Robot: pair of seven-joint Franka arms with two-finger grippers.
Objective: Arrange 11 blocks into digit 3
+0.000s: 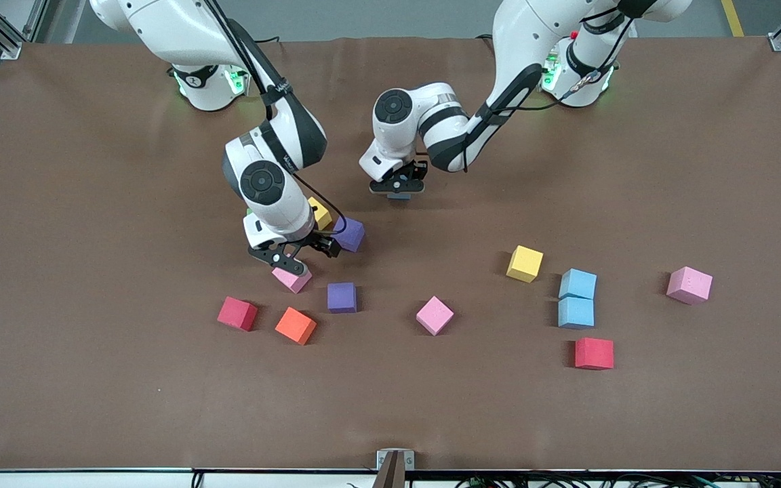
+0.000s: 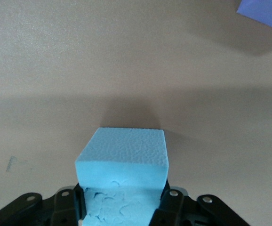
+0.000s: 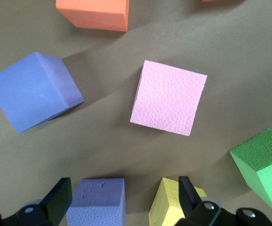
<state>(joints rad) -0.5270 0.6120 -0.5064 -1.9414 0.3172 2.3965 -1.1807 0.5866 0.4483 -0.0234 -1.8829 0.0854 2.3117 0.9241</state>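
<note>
Left gripper (image 1: 399, 190) hangs over the middle of the brown table (image 1: 92, 379), its jaws clamped on a light blue block (image 2: 122, 162); the left wrist view shows the block squeezed between the two black fingers (image 2: 173, 202), jutting out past their tips, with bare table under it.

Right gripper (image 1: 293, 259) hovers with its fingers spread wide and nothing between them, just above a pink block (image 1: 292, 278) that lies on the table. In the right wrist view this pink block (image 3: 169, 98) sits a little ahead of the open fingertips (image 3: 57, 197), and a purple block (image 3: 97, 200) and a yellow block (image 3: 171, 205) lie close by the fingers, with a green cube (image 3: 265, 167) beside the yellow one.

Other blocks are scattered loose, none of them joined into a figure. Nearer the front camera than the right gripper lie a red block (image 1: 237, 313), an orange cube (image 1: 295, 325) and a second purple block (image 1: 342, 297). A second pink block (image 1: 434, 315) lies near the table's middle. Toward the left arm's end sit a second yellow block (image 1: 525, 263), two light blue blocks touching each other (image 1: 577, 298), a second red block (image 1: 594, 353) nearer the camera, and a third pink block (image 1: 689, 285) closest to that end.
</note>
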